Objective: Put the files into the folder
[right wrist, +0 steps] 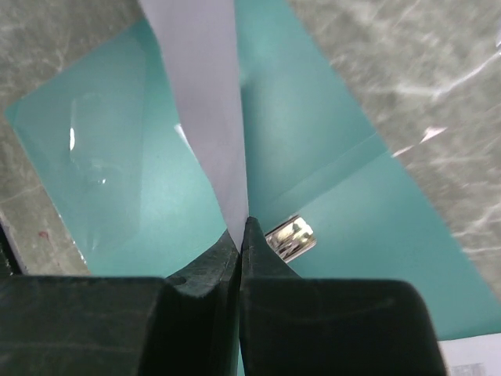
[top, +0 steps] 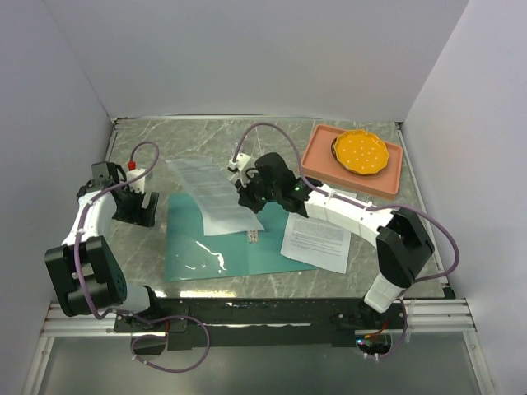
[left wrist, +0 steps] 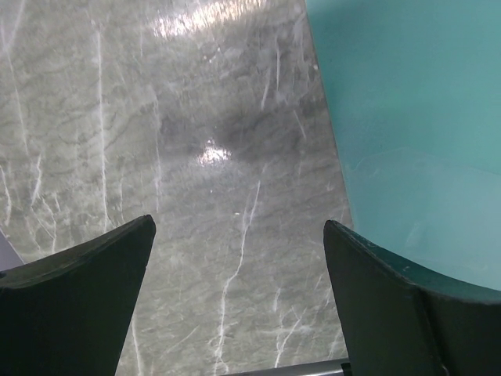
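1. The right jaws are clenched flat together, pinching the near end of one white sheet (right wrist: pixel 203 102) of the files. Only paper shows between them.
2. From the jaws the sheet runs straight ahead and upward. Its long axis points away from the jaw tips, and it is tilted in the air rather than lying flat.
3. Directly beneath the jaws, spreading to both sides, lies the teal folder (right wrist: pixel 329 157). It appears opened flat on the table (left wrist: pixel 196 157). Its metal clip (right wrist: pixel 291 237) sits just right of the jaw tips, below them.
4. Behind the right jaws, back along the right arm (top: pixel 354 218), the second sheet (top: pixel 317 239) lies flat on the table. Its edge seems to overlap the folder's nearer edge.
5. The left jaws are released, spread wide with nothing between them, over bare table. The folder's outer edge lies just beside their right finger.
6. Judgement: the coming move turns on the held sheet standing above the folder, so it must swing down and flatten onto it. The right arm carries the sheet. The left arm (top: pixel 90 218) is nearer the folder's far side.
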